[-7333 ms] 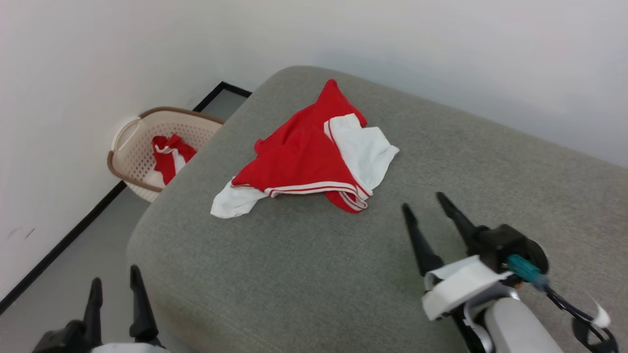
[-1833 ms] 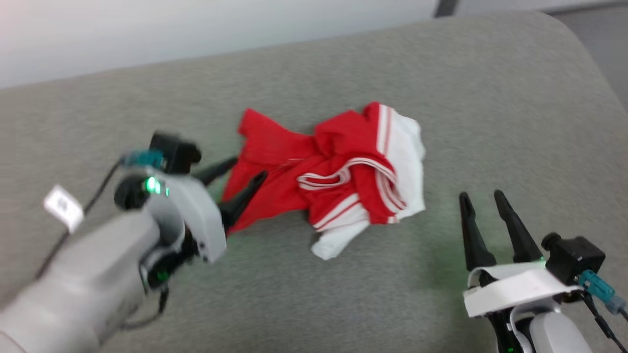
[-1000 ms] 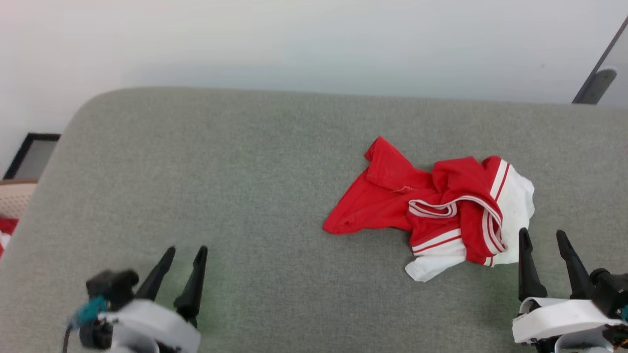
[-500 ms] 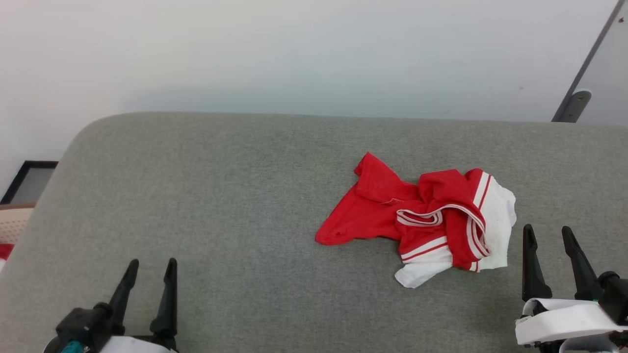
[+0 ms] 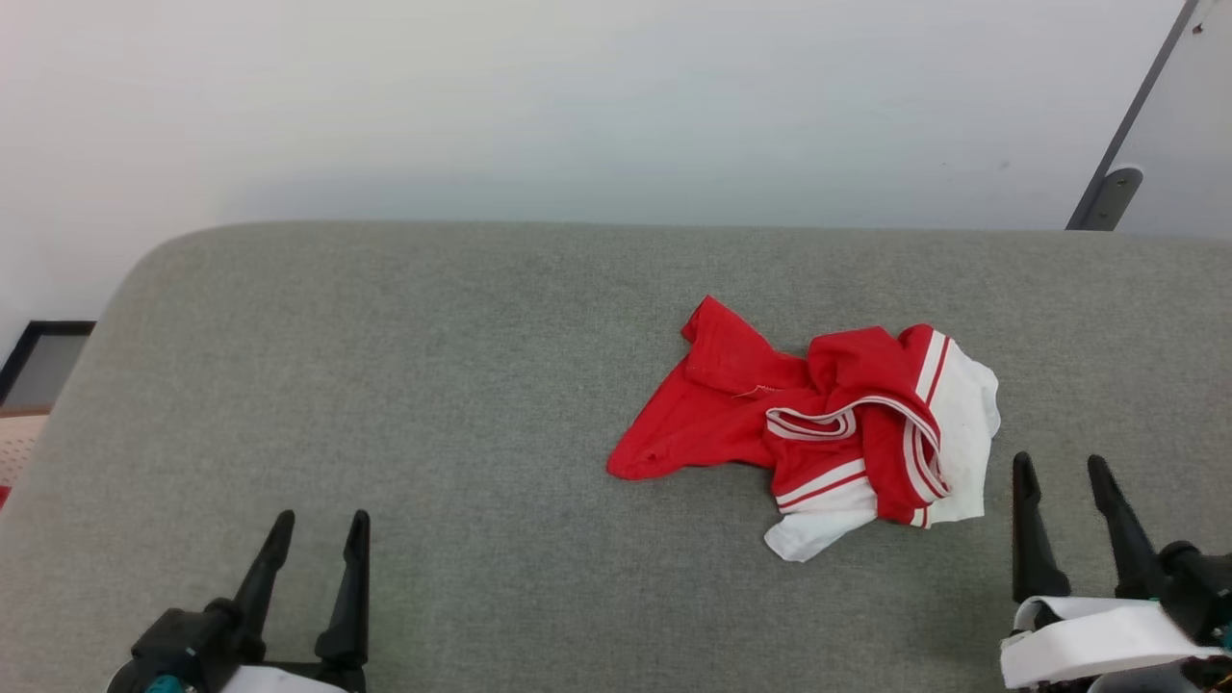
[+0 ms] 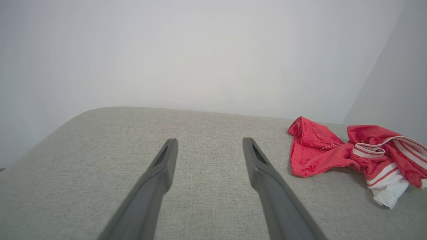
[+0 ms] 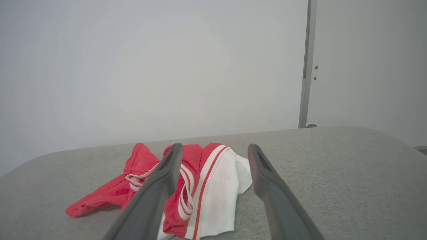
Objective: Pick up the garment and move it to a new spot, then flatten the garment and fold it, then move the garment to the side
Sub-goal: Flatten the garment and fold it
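Left pincer (image 5: 321,520) now off garment (image 5: 731,423)

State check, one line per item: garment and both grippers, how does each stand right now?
garment: crumpled in a heap on the grey cushion, unheld, neither flattened nor folded.
left gripper: open, empty, well apart from the garment.
right gripper: open, empty, close beside the garment, not gripping it.

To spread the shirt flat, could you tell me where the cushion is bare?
Widest bare stretch: the cushion left of the garment, ahead of the left claw. A narrower strip runs behind the garment toward the wall. Crowded between the garment and the right claw.
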Robot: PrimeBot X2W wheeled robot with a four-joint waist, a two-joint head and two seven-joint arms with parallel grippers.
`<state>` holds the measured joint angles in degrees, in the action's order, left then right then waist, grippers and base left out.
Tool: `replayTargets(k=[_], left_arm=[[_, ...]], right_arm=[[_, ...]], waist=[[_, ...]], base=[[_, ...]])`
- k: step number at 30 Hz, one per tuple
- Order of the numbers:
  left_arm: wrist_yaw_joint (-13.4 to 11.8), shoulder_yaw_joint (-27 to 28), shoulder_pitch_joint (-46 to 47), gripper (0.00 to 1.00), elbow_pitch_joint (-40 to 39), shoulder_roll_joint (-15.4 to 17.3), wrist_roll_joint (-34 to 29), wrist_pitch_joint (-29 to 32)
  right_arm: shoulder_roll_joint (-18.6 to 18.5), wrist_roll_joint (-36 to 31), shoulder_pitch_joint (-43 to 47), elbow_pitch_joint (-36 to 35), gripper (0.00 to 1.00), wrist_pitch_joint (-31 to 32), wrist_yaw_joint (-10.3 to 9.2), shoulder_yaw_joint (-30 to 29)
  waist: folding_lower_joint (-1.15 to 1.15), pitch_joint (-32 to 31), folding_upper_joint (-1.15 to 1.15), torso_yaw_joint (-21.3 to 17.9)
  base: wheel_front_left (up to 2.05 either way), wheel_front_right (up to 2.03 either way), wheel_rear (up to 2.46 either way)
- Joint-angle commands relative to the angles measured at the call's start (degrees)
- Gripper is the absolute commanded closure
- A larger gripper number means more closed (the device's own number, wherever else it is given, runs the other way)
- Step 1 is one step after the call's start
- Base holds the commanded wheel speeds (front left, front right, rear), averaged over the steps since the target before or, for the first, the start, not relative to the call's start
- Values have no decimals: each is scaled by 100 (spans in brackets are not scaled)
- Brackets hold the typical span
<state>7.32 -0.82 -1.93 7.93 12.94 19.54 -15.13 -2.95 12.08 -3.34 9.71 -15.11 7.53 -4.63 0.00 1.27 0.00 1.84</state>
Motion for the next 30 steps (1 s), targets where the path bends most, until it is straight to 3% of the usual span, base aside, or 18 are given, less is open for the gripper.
replayTargets(k=[1, 4, 7, 13, 19, 23, 30], left_arm=[[24, -9, -29, 0, -45, -21, -12, 1], [25, -25, 6, 0, -80, -99, 15, 0], [25, -21, 40, 0, -94, -197, 53, 1], [24, -140, 231, 0, 28, -355, 111, 0], [24, -330, 502, 0, 120, -421, 189, 0], [24, -415, 674, 0, 153, -412, 271, 0], [25, -489, 921, 0, 201, -478, 363, 0]], right_arm=[[0, 34, -30, 83, 0, -5, -8, 62], [-149, 59, -215, 356, 0, 69, -8, 176], [-455, 29, -567, 639, 0, 605, -8, 386], [-1410, 466, -1624, 1057, 0, 2405, -9, 1063], [-2148, 1235, -2520, 1577, 0, 4601, -8, 1465], [-2280, 1540, -2963, 1725, 0, 5359, -8, 1496], [-2298, 1520, -3388, 2020, 0, 5746, -8, 1875]], waist=[[0, 26, 0, 13], [0, 105, 0, 46], [0, 245, 0, 77], [0, 584, 0, 193], [0, 941, 0, 414], [0, 1209, 0, 540], [0, 1568, 0, 690]], base=[[0, 0, 0], [0, 0, 0], [0, 0, 0], [0, 0, 0], [0, 0, 0], [0, 0, 0], [0, 0, 0]])
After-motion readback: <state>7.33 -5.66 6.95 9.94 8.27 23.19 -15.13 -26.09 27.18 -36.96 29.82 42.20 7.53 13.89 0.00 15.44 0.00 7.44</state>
